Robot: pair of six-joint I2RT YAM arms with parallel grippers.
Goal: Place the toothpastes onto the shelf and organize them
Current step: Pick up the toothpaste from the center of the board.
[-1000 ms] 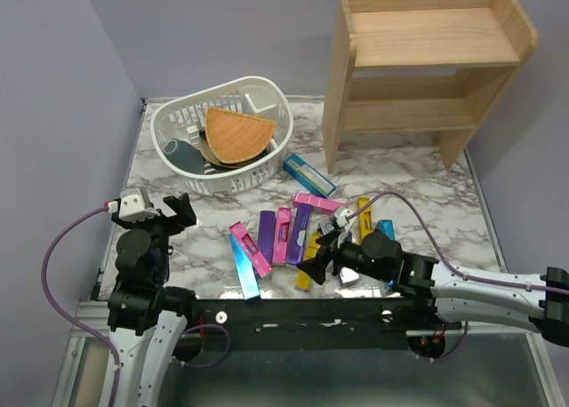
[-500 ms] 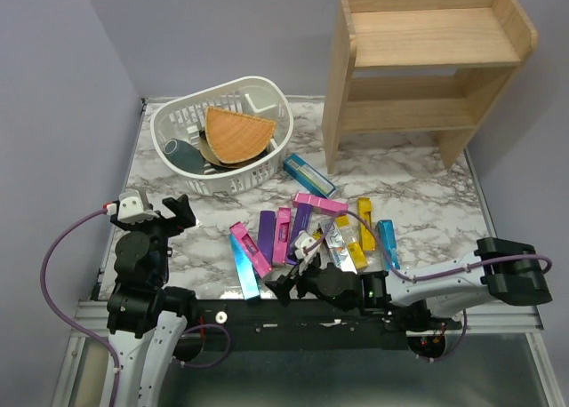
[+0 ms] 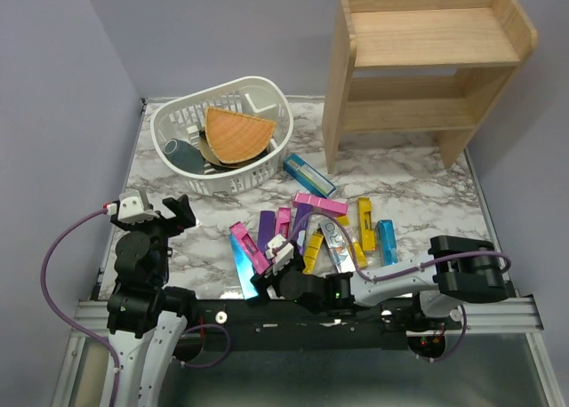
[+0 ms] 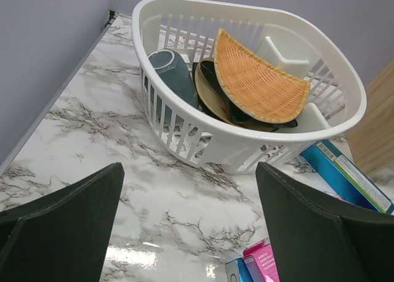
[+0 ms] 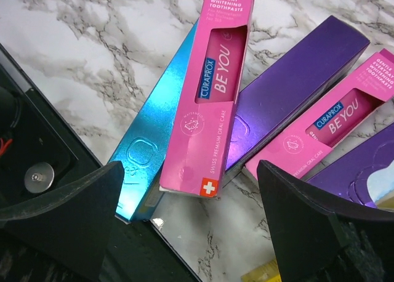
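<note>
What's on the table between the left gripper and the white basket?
Nothing. Only bare marble table lies between the left gripper and the white basket, as the left wrist view shows.

L arm (image 3: 142, 256) upright, jaws wide apart — R arm (image 3: 391, 281) low, far over to left, jaws wide too

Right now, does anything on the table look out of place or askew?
Yes. The toothpastes lie in a crooked, overlapping heap at the near edge; a pink carton rests across a blue-silver carton. A blue carton sits apart by the basket.
</note>
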